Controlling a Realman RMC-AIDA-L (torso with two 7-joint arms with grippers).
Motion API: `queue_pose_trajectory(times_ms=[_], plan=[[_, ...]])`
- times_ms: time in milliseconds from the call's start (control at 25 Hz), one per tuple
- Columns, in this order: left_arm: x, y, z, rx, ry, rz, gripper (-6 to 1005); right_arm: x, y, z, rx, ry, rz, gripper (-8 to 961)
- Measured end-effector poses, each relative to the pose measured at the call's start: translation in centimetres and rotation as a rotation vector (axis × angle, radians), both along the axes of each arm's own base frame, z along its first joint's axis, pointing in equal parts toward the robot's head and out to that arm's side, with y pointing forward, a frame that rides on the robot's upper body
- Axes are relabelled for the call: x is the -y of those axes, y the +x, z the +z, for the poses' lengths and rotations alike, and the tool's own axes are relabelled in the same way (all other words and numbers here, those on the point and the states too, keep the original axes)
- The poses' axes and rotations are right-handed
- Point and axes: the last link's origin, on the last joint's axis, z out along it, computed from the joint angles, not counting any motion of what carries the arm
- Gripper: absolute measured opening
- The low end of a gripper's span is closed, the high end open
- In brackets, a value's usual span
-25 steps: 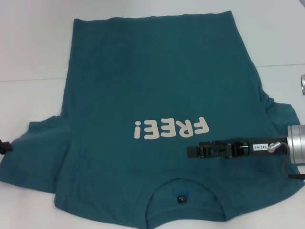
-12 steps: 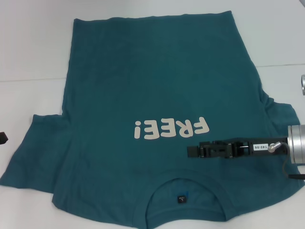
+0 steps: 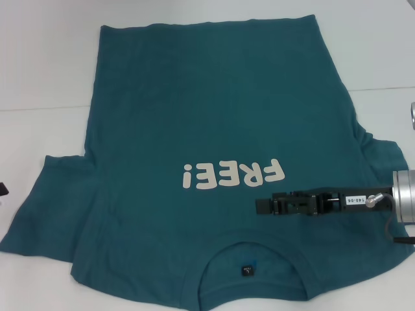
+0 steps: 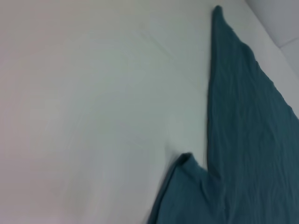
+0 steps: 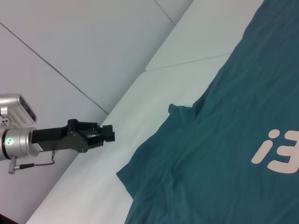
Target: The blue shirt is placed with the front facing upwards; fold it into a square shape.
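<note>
The blue shirt (image 3: 214,162) lies flat on the white table (image 3: 39,65), collar near, hem far — its long axis runs near to far. The right gripper (image 3: 262,188), fingers open, hovers over the chest, nearest the right sleeve; the left gripper (image 5: 108,133) hangs off the left sleeve, its fingers seemingly together.

We record the blue shirt (image 3: 214,116) as uniform dark teal with cream "FREE!" lettering (image 3: 233,175) and a dark neck tag (image 3: 247,270). Beneath it, the table (image 3: 39,65) is plain white.
</note>
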Motion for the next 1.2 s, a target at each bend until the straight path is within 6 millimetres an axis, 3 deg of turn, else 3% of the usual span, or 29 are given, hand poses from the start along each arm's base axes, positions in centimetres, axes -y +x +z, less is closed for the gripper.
queue_pose_trajectory(times_ms=[160, 560, 800, 1200], plan=[[1.2, -0.3, 0.2, 0.071, -0.007, 0.054, 179, -0.1, 0.0, 0.0, 0.000, 0.001, 0.000, 945], [3.2, -0.7, -0.2, 0.121, -0.091, 0.130, 637, -0.3, 0.0, 0.0, 0.008, 0.012, -0.002, 945], [3.3, -1.4, 0.2, 0.122, -0.071, 0.177, 828, -0.4, 0.1, 0.0, 0.012, 0.017, -0.005, 945], [3.0, -1.8, -0.2, 0.096, -0.071, 0.218, 829, -0.5, 0.2, 0.0, 0.018, 0.026, -0.010, 945]])
